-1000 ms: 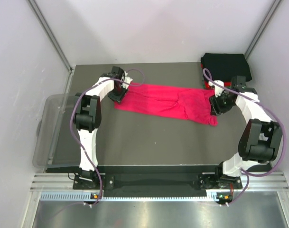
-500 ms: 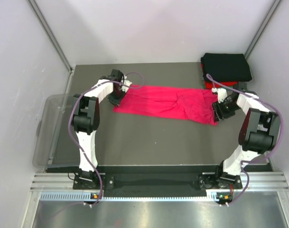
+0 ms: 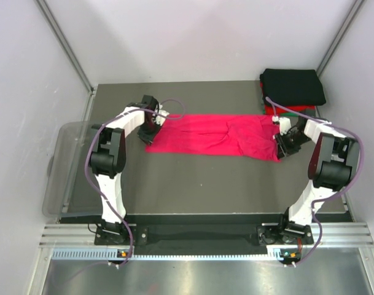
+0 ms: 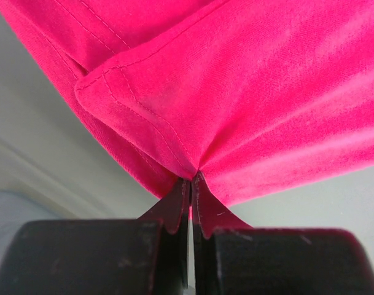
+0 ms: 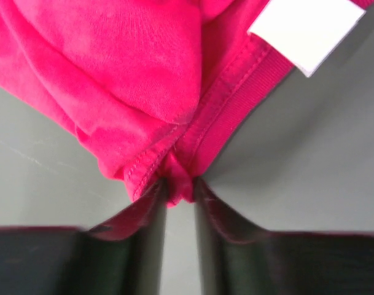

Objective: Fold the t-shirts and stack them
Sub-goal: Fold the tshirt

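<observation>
From above, the left arm rises from its base, bends at the elbow and reaches to the left end of the magenta t-shirt (image 3: 214,136), with the left gripper (image 3: 151,126) tipped down onto that edge. The right arm folds more sharply, its elbow out beyond the shirt's right end and its forearm angled back in, so the right gripper (image 3: 284,142) meets the right end. The shirt lies stretched in a long, flat band between the two grippers on the matte grey table (image 3: 193,184), with soft creases near its middle. A folded black t-shirt (image 3: 293,86) sits behind the magenta shirt's right end, on top of a red t-shirt (image 3: 269,109). A clear plastic bin (image 3: 64,166) stands well off the magenta shirt's left end.

In the left wrist view, the left gripper (image 4: 191,184) has its black jaws pressed together on a pinch of the magenta t-shirt (image 4: 266,92). The knit cloth fans out from the pinch, and a double-stitched hem (image 4: 137,104) curves round a folded corner.

In the right wrist view, the right gripper (image 5: 177,184) is clamped on a small bunch of the magenta t-shirt (image 5: 113,55), the jaws kept slightly apart by the cloth. The ribbed collar (image 5: 236,92) runs out of the pinch towards a white rectangular neck label (image 5: 303,34).
</observation>
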Controlling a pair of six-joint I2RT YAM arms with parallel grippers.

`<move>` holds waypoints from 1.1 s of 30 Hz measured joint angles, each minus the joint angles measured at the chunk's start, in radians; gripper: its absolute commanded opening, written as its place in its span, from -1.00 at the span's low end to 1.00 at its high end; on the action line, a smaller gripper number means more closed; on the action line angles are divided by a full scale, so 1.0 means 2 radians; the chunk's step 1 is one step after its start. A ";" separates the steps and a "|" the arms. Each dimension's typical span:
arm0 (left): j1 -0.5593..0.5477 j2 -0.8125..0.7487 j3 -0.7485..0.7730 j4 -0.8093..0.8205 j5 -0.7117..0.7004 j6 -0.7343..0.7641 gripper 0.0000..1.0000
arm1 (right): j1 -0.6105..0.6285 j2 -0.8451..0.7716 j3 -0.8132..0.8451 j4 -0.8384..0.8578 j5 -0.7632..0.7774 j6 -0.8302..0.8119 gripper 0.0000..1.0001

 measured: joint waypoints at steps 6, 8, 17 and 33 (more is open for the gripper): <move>0.000 -0.023 -0.031 -0.004 -0.006 0.000 -1.00 | -0.014 0.012 0.013 -0.010 -0.016 0.002 -0.89; 0.000 -0.035 -0.043 -0.007 -0.010 0.001 -1.00 | -0.021 0.014 0.013 -0.012 -0.023 0.001 -0.88; -0.001 -0.101 -0.091 -0.039 -0.002 0.002 -1.00 | -0.043 0.021 0.027 -0.023 -0.023 -0.017 -0.76; -0.028 -0.225 -0.154 -0.094 0.027 0.030 -0.12 | -0.050 0.002 0.033 -0.033 -0.008 -0.029 -0.29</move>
